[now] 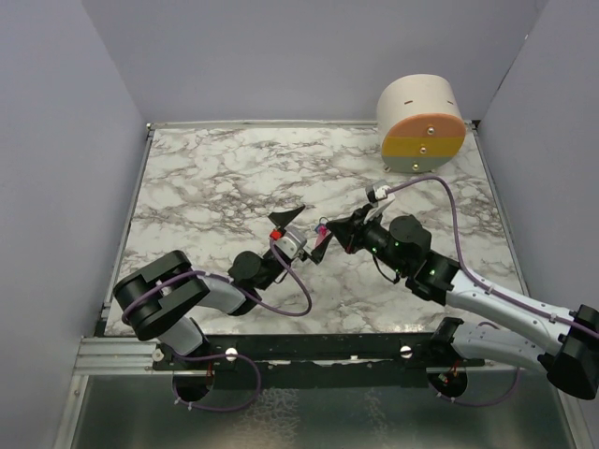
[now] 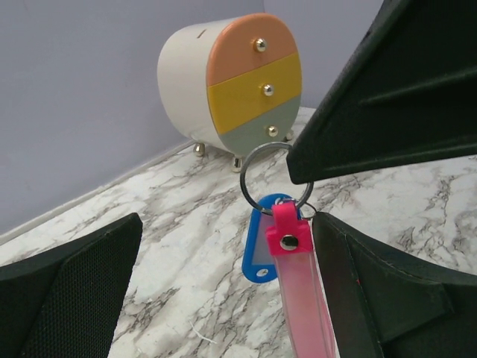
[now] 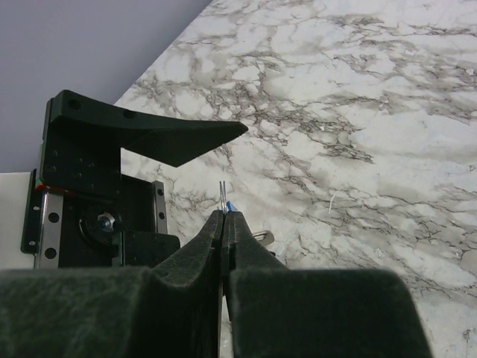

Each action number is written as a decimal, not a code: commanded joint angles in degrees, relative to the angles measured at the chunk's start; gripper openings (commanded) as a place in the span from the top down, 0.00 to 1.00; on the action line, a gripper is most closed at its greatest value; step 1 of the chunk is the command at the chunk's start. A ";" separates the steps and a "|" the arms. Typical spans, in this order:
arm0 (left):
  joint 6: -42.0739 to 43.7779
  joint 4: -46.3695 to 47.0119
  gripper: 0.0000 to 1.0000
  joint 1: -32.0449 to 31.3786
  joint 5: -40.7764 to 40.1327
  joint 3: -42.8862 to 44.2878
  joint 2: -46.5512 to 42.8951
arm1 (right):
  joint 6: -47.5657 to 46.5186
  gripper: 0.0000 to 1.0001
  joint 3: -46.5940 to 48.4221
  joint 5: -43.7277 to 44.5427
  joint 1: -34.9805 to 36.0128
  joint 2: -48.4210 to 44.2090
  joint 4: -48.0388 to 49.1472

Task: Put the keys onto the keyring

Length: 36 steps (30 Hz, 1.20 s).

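keyring [image 2: 288, 231]: held up off the desk [image 1: 215, 187], roughly mid-desk, between the two arms. Its silver ring [image 2: 241, 181] stands upright and the pink tag [image 2: 302, 291] hangs straight down from the ring's lower edge.

key [image 2: 257, 250]: blue head sits just behind the pink tag, touching it, top end at the bottom of the ring. Looks hung on the ring, but the link itself is hidden by the tag. Metal part not visible.

right gripper [image 3: 223, 220]: jaws together, clamped on the ring's right side. In the right wrist view the wire shows edge-on, poking out of the tips, with a sliver of blue beside it.

left gripper [image 1: 309, 232]: jaws wide apart, one finger either side of the hanging tag and key, touching neither.

Round drawer box [image 2: 231, 82], with orange, yellow and grey fronts, stands at the far right corner, well apart.
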 commanded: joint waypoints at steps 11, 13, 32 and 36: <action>1.72 12.68 0.01 -0.19 -5.47 1.57 -1.97 | 1.02 0.99 -1.41 -0.43 0.20 -2.80 -2.06; 1.96 12.69 0.01 -0.10 -5.95 1.23 -2.30 | 0.99 0.99 -1.51 -0.25 0.21 -3.22 -2.49; 2.85 12.67 0.01 1.17 -9.29 0.33 -4.17 | 0.28 0.99 1.31 -0.65 0.15 -2.56 -9.94; 2.58 12.69 0.01 1.50 -9.27 -0.18 -4.07 | -0.12 0.99 2.79 -0.76 0.17 -1.71 -12.52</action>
